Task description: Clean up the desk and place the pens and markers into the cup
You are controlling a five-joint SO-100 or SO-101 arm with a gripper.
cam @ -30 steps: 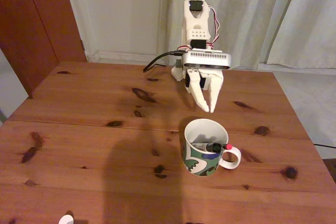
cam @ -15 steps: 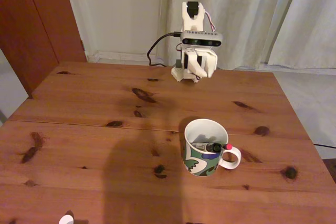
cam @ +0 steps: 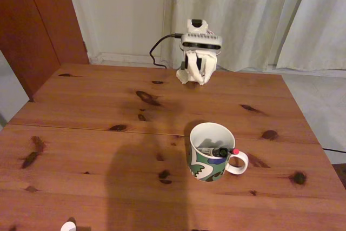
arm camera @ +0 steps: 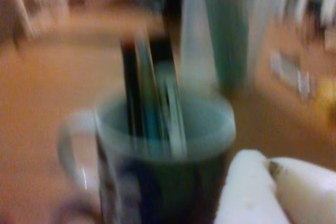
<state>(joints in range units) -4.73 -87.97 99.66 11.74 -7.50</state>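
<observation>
White cup with a green, blue and black pattern, standing upright on the brown wooden bench, toward the near right in the fixed view. Handle pointing right there. Pens and markers lying tilted inside the cup, a black stick with a red end leaning on the rim by the handle. In the wrist view, the cup very blurry and close, handle on the left, with dark and teal sticks poking up out of it.

Dark knots dotted over the bench planks. A big soft shadow on the near part of the bench.

Far away at the back edge of the bench, the white arm folded up small, well apart from the cup. Fingers tucked under it, pointing forward, nearly level; probably closed, but too small and bunched to tell for sure. Nothing seen held in them. A white finger showing at the bottom right of the wrist view. A black cable looping out to the left of the arm.

Pale curtains hanging behind the bench. A reddish-brown door at the left.
</observation>
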